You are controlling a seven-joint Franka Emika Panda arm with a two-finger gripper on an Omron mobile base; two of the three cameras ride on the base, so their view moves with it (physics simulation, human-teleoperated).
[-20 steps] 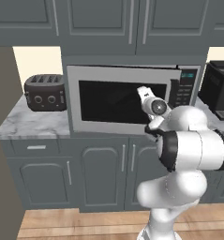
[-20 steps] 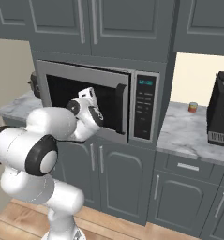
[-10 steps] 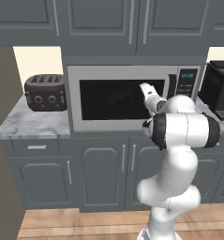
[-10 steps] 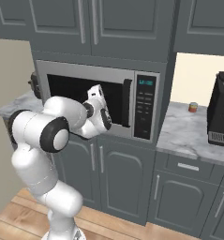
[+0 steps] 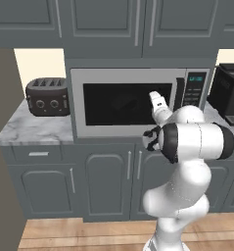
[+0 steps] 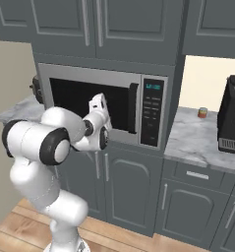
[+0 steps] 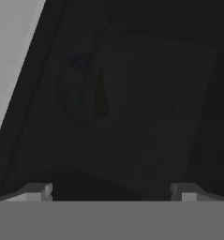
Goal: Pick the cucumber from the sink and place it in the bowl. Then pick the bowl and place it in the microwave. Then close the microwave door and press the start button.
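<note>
The microwave stands on the counter with its black-windowed door shut flat against the frame. A dark bar handle runs down beside the control panel. My gripper points at the right part of the door glass, left of the handle, very close to it. In the hand view the gripper is open, its fingertips far apart, nothing between them, dark glass ahead. From the right base view the gripper sits before the door. Cucumber and bowl are hidden; the sink is out of view.
A black toaster sits on the marble counter left of the microwave. A black appliance and a small jar stand on the counter to the right. Grey cabinets hang above and stand below.
The hand has stayed close to the door glass, drifting slightly towards the handle, while the arm's elbow has swung and risen. The door was slightly ajar earlier and is now shut.
</note>
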